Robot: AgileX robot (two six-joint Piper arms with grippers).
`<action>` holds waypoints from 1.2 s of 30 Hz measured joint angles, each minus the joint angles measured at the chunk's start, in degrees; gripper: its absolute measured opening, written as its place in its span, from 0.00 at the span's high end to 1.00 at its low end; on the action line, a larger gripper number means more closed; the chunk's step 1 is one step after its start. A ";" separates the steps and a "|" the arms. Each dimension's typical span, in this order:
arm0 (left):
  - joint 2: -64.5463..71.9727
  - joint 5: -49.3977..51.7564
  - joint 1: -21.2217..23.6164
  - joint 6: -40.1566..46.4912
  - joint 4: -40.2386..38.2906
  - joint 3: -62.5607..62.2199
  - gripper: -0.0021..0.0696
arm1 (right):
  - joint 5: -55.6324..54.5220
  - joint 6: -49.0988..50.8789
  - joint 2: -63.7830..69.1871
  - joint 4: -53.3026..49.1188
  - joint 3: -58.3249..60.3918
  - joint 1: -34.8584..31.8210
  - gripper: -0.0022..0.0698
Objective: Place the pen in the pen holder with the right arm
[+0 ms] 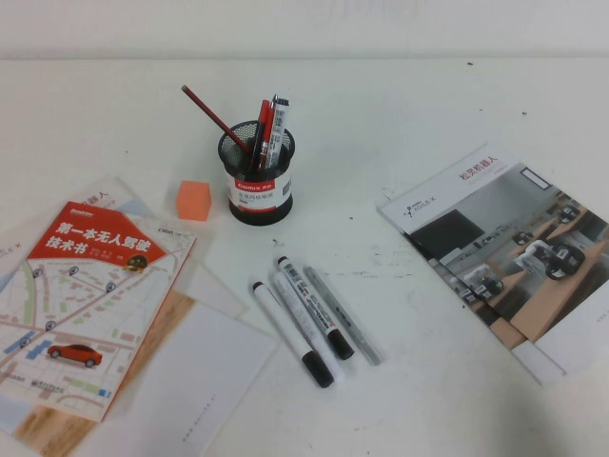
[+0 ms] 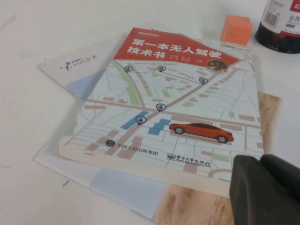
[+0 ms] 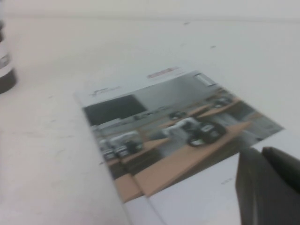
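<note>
The pen holder (image 1: pixel 256 176), a black mesh cup with a white label, stands on the white table at centre back. The pen (image 1: pixel 265 131), with its thick red cap, stands inside it and leans on the rim. Next to it in the cup are a thin red pencil (image 1: pixel 215 117) and a white marker (image 1: pixel 278 124). Neither arm shows in the high view. My left gripper (image 2: pixel 260 164) is shut and empty over a book's near corner. My right gripper (image 3: pixel 261 157) is shut and empty over a brochure. The holder's edge also shows in the left wrist view (image 2: pixel 281 23).
Three markers (image 1: pixel 304 319) lie side by side in front of the holder. An orange cube (image 1: pixel 193 200) sits left of it. A book with a red car cover (image 1: pixel 90 305) lies on papers at the left. A brochure (image 1: pixel 504 248) lies at the right.
</note>
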 joint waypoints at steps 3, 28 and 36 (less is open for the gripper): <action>0.00 0.00 0.00 0.00 0.00 0.00 0.97 | -3.05 0.00 -2.47 0.00 3.09 -4.27 1.00; 0.00 0.00 0.00 0.00 0.00 0.00 0.97 | 8.87 -26.97 -17.36 31.30 5.20 -6.15 1.00; 0.00 0.00 0.00 0.00 0.00 0.00 0.97 | 15.23 -21.34 -18.36 29.04 5.20 -6.15 1.00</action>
